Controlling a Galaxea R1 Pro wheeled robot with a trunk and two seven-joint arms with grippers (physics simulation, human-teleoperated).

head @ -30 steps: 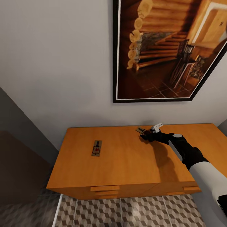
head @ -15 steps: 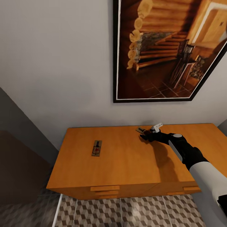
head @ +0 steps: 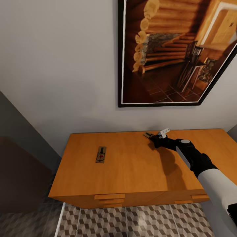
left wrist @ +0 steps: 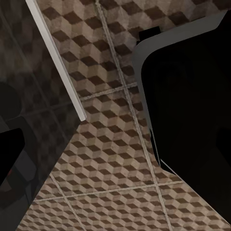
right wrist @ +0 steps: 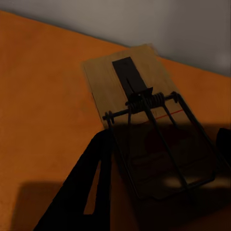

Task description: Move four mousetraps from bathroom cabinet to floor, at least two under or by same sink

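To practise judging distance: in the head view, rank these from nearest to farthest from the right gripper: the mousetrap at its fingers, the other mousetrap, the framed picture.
1. Mousetrap at the fingers, right at the right gripper, near the cabinet's back edge.
2. Framed picture, on the wall above.
3. Other mousetrap, toward the cabinet's left.

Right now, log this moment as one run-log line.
right gripper: at small brown wooden mousetrap on orange-brown wooden cabinet, grip unclear | second mousetrap: untouched on cabinet top | left wrist: over cube-patterned floor

Wall blocks behind cabinet; its top lies open.
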